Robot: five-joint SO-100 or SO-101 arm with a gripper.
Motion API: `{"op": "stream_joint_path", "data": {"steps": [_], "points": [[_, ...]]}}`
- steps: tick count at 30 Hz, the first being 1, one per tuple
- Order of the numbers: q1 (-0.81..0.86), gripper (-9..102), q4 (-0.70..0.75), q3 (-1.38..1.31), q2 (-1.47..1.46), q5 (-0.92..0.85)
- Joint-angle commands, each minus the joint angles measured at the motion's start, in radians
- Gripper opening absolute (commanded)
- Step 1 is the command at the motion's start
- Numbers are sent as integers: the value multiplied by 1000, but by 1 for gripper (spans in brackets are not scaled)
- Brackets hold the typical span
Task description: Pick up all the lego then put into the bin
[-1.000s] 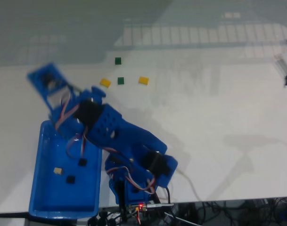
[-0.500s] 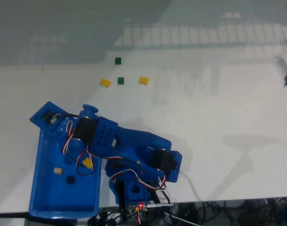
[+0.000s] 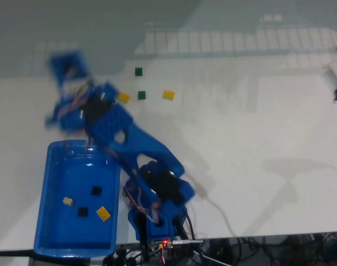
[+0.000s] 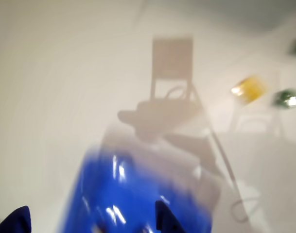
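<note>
In the fixed view the blue bin (image 3: pixel 49 183) sits at the table's front left corner, right beside the arm's base, likely so each drop needs only a short swing. Four lego lie on its floor: a tan brick (image 3: pixel 68 201), two black bricks (image 3: pixel 96 191) and a yellow brick (image 3: pixel 103 213), all apart from one another. Four more wait toward the table's far edge: a dark green brick (image 3: pixel 138 71) farthest back, then a row of yellow (image 3: pixel 124 97), green (image 3: pixel 141 95) and yellow (image 3: pixel 168 95). The arm reaches out beyond the bin's far rim; the pincer (image 3: pixel 68 64) is smeared by motion, so I cannot tell how wide it stands or whether it carries anything.

In the wrist view, also blurred, the bin's glossy wall (image 4: pixel 138 194) lies at the bottom, with two dark fingertips (image 4: pixel 165 221) set apart at the lower edge. A yellow lego (image 4: pixel 248 88) and a green one (image 4: pixel 285 98) lie on the pale table at the right edge.
</note>
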Motion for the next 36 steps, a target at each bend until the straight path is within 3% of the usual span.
{"op": "stream_joint_path", "data": {"steps": [1, 6, 15, 21, 36], "points": [[348, 35, -81, -114, -118, 69], [592, 36, -161, 18, -293, -3], [810, 39, -426, 176, -463, -150], [853, 38, -512, 176, -568, -201], [856, 36, -568, 129, -727, -244]]}}
